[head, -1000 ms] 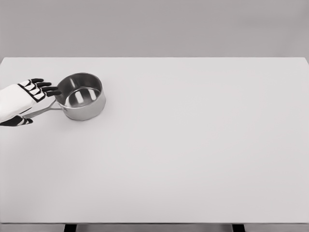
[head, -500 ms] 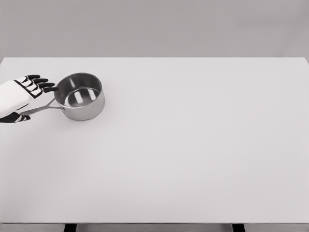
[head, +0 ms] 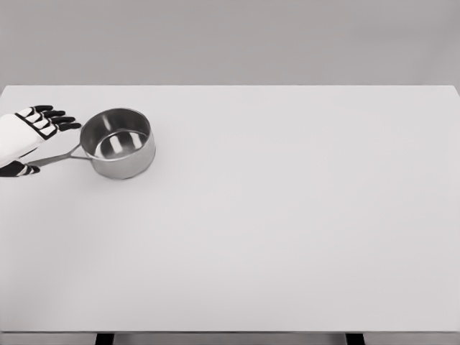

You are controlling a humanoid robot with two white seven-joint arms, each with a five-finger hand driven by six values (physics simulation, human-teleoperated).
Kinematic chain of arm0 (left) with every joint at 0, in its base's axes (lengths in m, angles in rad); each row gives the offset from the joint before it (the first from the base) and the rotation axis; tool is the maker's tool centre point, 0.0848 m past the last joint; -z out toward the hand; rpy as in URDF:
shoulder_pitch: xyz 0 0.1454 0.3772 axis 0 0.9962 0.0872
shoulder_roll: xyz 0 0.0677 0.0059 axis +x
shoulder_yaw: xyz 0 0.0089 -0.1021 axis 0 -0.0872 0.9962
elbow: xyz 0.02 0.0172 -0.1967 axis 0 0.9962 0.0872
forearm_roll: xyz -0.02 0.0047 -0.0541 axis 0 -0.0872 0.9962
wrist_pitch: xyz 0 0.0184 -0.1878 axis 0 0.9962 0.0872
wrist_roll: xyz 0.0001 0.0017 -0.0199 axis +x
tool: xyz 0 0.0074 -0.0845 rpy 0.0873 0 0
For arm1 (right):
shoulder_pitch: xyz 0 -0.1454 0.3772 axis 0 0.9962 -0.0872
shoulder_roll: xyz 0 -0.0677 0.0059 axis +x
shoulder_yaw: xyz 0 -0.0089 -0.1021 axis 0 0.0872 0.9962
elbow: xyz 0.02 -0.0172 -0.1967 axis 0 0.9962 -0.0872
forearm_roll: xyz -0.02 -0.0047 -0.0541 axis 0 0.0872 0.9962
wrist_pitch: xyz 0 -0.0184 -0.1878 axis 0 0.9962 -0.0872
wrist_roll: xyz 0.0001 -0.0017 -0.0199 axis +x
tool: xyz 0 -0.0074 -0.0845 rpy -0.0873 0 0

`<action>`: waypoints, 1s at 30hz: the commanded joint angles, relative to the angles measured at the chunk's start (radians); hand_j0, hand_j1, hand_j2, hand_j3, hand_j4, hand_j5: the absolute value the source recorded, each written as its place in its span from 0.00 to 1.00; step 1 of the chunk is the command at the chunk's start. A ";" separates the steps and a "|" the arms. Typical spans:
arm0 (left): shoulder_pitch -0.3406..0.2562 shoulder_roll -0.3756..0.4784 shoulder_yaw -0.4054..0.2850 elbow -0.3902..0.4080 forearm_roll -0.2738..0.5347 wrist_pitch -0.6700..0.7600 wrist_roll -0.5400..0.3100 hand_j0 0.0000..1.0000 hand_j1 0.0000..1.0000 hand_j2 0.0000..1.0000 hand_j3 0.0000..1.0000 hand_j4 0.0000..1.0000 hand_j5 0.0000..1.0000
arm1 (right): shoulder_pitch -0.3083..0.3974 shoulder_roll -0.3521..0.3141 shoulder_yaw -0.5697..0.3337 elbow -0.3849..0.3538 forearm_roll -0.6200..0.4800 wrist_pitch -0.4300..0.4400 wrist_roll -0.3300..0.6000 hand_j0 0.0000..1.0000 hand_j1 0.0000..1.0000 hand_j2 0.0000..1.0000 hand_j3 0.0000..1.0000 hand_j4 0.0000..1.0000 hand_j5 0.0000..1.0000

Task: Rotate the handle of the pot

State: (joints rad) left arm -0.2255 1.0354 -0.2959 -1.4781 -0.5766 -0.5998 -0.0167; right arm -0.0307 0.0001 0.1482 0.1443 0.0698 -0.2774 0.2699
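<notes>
At the far left edge, left robot hand (head: 29, 136), white with black fingertips, coming in over the bench (head: 287, 230). Fingers (head: 56, 120) spread and extended toward the right, stacked close to one another, tips ending just short of the pot's rim. Thumb (head: 18, 170) lower down, apart from the fingers, lying near the outer end of the handle. Nothing pinched between fingers and thumb; palm open above the handle. Contact between hand and handle not clear from this view.

Next to the right, pot handle (head: 61, 157), a thin metal bar running from under the hand, rising slightly to the right and joining the pot wall at its left side.

Then the pot (head: 118, 144) itself, a small steel saucepan standing upright in the far left part of the bench, well back from the near edge. Inside bare and shiny, with bright reflections on the bottom.

Farther right, only the pale flat bench top, reaching across to the right edge. Grey wall (head: 230, 43) behind. Two dark bench legs (head: 105, 338) showing below the front edge.
</notes>
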 commanded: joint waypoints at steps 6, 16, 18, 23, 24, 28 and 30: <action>-0.003 -0.001 0.000 0.015 0.006 0.000 0.001 1.00 1.00 1.00 1.00 1.00 1.00 | -0.002 0.000 0.001 0.000 0.001 0.000 0.000 1.00 1.00 1.00 1.00 1.00 1.00; -0.018 -0.006 -0.002 0.039 0.006 0.000 0.001 1.00 1.00 1.00 1.00 1.00 1.00 | -0.002 0.000 -0.001 0.000 0.001 0.000 0.000 1.00 1.00 1.00 1.00 1.00 1.00; -0.025 -0.008 -0.002 0.041 0.006 0.000 0.001 1.00 1.00 1.00 1.00 1.00 1.00 | -0.002 0.000 -0.001 0.000 -0.001 0.000 0.000 1.00 1.00 1.00 1.00 1.00 1.00; -0.031 -0.008 -0.002 0.053 0.006 0.000 0.001 1.00 1.00 1.00 1.00 1.00 1.00 | 0.000 0.000 0.001 0.000 -0.001 0.000 0.000 1.00 1.00 1.00 1.00 1.00 1.00; -0.031 -0.006 -0.002 0.052 0.009 -0.001 0.000 1.00 1.00 1.00 1.00 1.00 1.00 | -0.002 0.000 0.001 0.000 -0.001 0.000 0.000 1.00 1.00 1.00 1.00 1.00 1.00; -0.029 0.008 0.000 0.038 0.015 -0.011 0.001 1.00 1.00 1.00 1.00 1.00 1.00 | -0.002 0.000 0.001 0.000 -0.001 0.000 0.000 1.00 1.00 1.00 1.00 1.00 1.00; -0.025 0.009 0.000 0.036 0.017 -0.011 0.001 1.00 1.00 1.00 1.00 1.00 1.00 | -0.002 0.000 0.001 0.000 -0.001 0.000 0.000 1.00 1.00 1.00 1.00 1.00 1.00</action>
State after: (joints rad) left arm -0.2485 1.0401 -0.2972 -1.4391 -0.5687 -0.6093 -0.0161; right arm -0.0322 0.0001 0.1483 0.1442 0.0694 -0.2774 0.2697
